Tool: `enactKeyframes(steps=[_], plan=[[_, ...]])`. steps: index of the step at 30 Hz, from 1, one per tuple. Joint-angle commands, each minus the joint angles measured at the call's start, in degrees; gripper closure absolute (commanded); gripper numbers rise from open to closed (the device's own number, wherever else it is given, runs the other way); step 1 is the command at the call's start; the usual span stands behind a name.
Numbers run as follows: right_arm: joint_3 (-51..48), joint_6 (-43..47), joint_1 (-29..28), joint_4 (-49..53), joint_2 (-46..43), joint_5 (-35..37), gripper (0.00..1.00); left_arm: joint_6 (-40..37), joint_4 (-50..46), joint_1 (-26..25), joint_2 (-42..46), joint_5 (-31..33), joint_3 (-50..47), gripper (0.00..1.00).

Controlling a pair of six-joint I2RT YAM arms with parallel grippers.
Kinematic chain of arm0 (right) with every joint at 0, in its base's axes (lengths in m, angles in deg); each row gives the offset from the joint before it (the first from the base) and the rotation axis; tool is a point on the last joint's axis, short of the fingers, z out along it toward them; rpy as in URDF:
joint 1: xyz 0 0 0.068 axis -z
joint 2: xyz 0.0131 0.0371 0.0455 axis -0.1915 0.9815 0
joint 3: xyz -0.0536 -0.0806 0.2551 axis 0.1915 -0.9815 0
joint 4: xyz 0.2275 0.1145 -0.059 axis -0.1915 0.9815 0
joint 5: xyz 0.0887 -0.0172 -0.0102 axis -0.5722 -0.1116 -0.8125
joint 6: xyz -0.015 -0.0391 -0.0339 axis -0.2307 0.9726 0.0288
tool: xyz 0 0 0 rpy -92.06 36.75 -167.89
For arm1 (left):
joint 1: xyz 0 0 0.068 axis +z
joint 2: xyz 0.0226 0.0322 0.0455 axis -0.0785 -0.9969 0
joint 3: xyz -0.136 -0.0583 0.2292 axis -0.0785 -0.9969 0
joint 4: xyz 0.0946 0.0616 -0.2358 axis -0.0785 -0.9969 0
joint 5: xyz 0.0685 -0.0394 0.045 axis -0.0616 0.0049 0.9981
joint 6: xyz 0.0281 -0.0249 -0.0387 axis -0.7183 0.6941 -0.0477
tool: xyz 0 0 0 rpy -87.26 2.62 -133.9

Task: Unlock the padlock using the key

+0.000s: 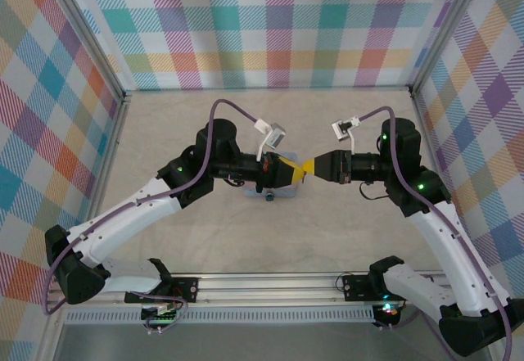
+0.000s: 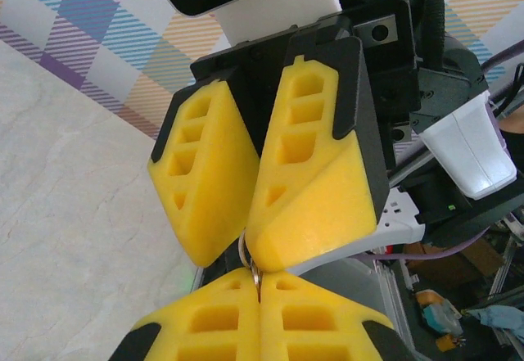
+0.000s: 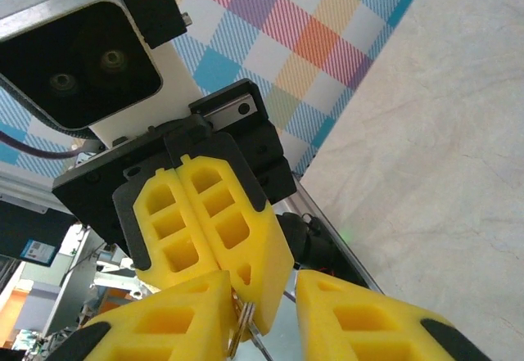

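Key (image 3: 243, 322): thin metal with a ring, nipped at the very tips of the left pincer (image 2: 259, 289).
Key axis: along the left pincer's fingers, pointing straight out toward the right pincer (image 3: 264, 286).
Left pincer: clenched on the key.
Right pincer: tip to tip with the left one, jaws parted, key end between them.
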Motion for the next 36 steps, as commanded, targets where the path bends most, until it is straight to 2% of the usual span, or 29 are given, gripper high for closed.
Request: enactKeyframes(steps=[1, 4, 9, 13, 15, 19, 30, 33, 36], plan=[[-0.8, -0.4, -0.2, -2.5, -0.9, -3.7, 0.76, 0.6, 2.5, -0.1, 0.5, -1.3, 2.2, 1.0], [-0.8, -0.2, -0.1, -2.4, -1.1, -4.4, 0.87, 0.6, 2.7, -0.1, 0.3, -1.3, 2.3, 1.0], [-1.3, -0.9, -0.1, -3.4, -1.4, -5.1, 1.0, 0.5, 2.7, 0.0, 0.2, -0.7, 2.4, 1.0], [-1.5, -1.3, -0.1, -4.0, -2.1, -3.8, 1.0, 0.5, 2.4, 0.0, 0.6, 0.2, 2.1, 0.99], [-1.4, -1.6, -0.1, -4.1, -2.3, -2.7, 1.0, 0.3, 2.1, 0.0, 1.2, 0.8, 1.6, 0.83], [-0.7, -2.3, -0.1, -4.2, -2.3, -0.6, 1.0, 0.3, 2.1, 0.2, 3.0, 2.1, -0.2, 0.64], [0.0, -4.7, -0.1, -6.6, -2.1, 0.0, 1.0, 0.8, 2.4, 0.3, 2.7, 1.8, -2.3, 0.57], [0.0, -5.2, -0.1, -6.9, -2.1, -0.4, 1.0, 1.1, 2.6, 0.4, 1.9, 1.8, -2.3, 0.5], [0.0, -5.6, -0.1, -7.2, -2.3, -0.6, 1.0, 1.0, 2.8, 0.4, 1.6, 2.3, -2.5, 0.48]])
